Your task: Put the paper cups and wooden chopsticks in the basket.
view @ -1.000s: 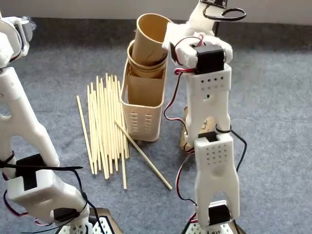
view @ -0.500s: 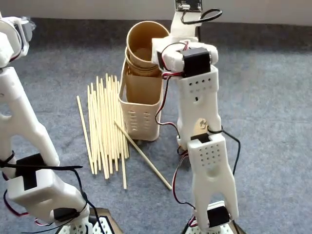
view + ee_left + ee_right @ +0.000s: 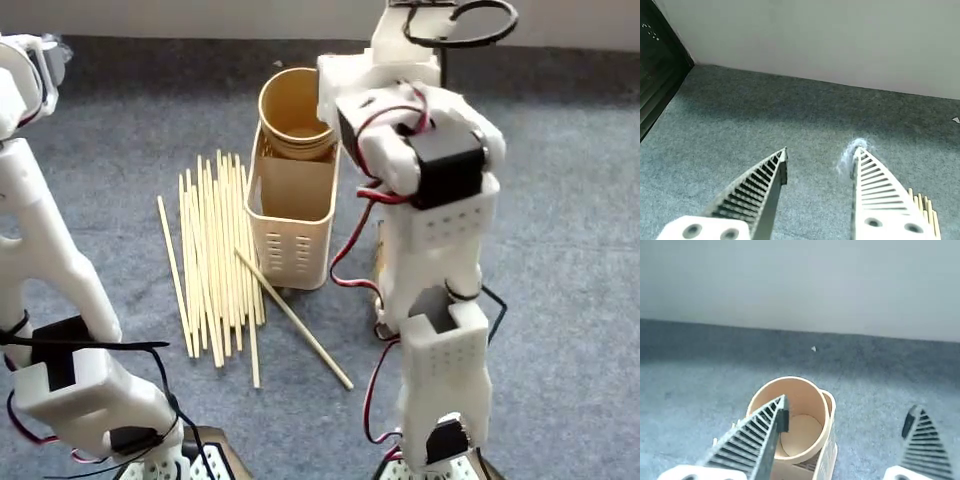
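Nested paper cups (image 3: 293, 110) stand upright in the far end of the tan basket (image 3: 290, 235). In the right wrist view the top cup (image 3: 802, 432) lies below and beyond my right gripper (image 3: 847, 407), which is open and empty above the basket. Wooden chopsticks (image 3: 215, 260) lie in a loose bundle on the carpet left of the basket, and one chopstick (image 3: 295, 320) lies slanted across its front. My left gripper (image 3: 821, 151) hangs open over bare carpet, with the chopstick ends (image 3: 927, 210) just beside it. A tan object (image 3: 378, 262) is mostly hidden behind the right arm.
The right arm (image 3: 430, 250) stands tall just right of the basket, with red and black cables hanging beside it. The left arm (image 3: 40, 250) runs along the left edge. Grey carpet lies open to the right and at the back.
The top cup, tilted in my right gripper above the basket, has dropped upright into the stack. The right gripper has let go and lifted back.
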